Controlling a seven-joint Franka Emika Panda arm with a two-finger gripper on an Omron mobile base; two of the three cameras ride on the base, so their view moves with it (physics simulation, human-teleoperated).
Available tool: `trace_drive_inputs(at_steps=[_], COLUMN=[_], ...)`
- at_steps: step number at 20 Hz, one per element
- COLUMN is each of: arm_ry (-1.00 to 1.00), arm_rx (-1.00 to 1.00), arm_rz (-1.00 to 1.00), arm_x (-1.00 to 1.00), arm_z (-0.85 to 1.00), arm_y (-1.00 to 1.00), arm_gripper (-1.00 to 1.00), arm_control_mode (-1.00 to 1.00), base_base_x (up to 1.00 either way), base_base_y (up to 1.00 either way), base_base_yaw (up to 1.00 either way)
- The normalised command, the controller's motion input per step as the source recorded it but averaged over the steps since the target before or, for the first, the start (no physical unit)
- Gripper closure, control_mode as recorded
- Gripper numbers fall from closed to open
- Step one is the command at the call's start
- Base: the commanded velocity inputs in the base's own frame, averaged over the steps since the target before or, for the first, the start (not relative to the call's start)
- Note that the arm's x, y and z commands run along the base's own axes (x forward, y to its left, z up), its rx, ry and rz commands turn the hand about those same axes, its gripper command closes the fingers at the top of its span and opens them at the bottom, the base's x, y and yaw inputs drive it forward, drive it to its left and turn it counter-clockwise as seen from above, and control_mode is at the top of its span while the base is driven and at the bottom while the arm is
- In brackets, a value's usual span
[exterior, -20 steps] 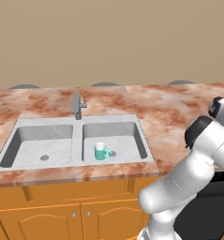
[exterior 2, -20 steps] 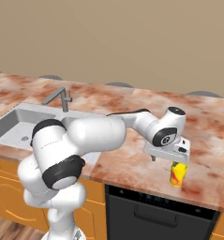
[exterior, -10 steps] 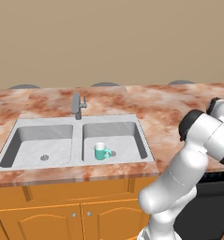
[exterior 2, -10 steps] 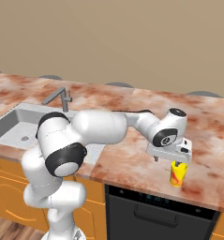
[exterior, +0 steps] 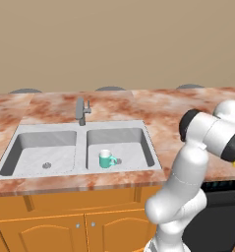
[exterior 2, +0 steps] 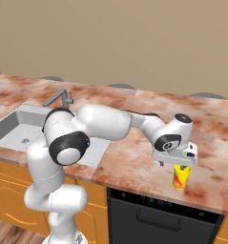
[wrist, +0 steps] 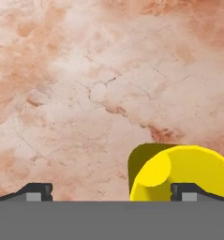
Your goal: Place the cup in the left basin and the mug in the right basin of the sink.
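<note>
Right base view: the white arm reaches from the lower left across to the right of the frame, and the gripper (exterior 2: 174, 165) hangs just over the cup (exterior 2: 181, 176), which stands upright on the marbled reddish surface (exterior 2: 134, 162) at lower right, close to its front edge and above a dark appliance front (exterior 2: 158, 217). The yellow cup carries some red marking on its side, too small to read. In the hand view the jaws stand wide: one dark fingertip (wrist: 34, 191) sits at lower left over bare surface, the other at lower right in front of the cup's rim, so the cup (wrist: 183, 171) lies off-centre, toward the right fingertip rather than midway between them. Whether that tip touches the rim I cannot tell; nothing looks gripped.

In the left base view the sink (exterior: 79, 174) fills the middle left of the frame, with the faucet (exterior: 81, 110) behind the divider. The mug (exterior: 106, 158) stands upright on the floor of the right basin (exterior: 133, 147), near its front left corner, handle pointing right. The left basin (exterior: 60, 157) shows its small round drain (exterior: 46, 165) toward the front. Wooden cabinet doors (exterior: 65, 226) run along the bottom of the frame below the sink. The cup stays well apart from the sink, off to the right on the surface.
</note>
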Motion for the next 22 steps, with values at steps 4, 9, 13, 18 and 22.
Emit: trace_drive_inputs(at_steps=[4,9,13,18,22], arm_ry=[0.00,0.00,0.00,0.00,0.00], arm_rx=[0.00,0.00,0.00,0.00,0.00], arm_rz=[0.04,0.02,0.00,0.00,0.00], arm_x=[0.12,0.14,0.17,0.11,-0.04], arm_z=[-0.11,-0.11,-0.12,-0.17,-0.23], arm_y=[-0.12,-0.07,-0.02,0.00,0.02], arm_gripper=[-1.00,-1.00,-1.00,-1.00,-1.00], arm_control_mode=[-1.00,-1.00,-1.00,-1.00,-1.00], base_base_x=[0.00,0.00,0.00,0.00,0.00], base_base_y=[0.00,0.00,0.00,0.00,0.00], base_base_yaw=[0.00,0.00,0.00,0.00,0.00])
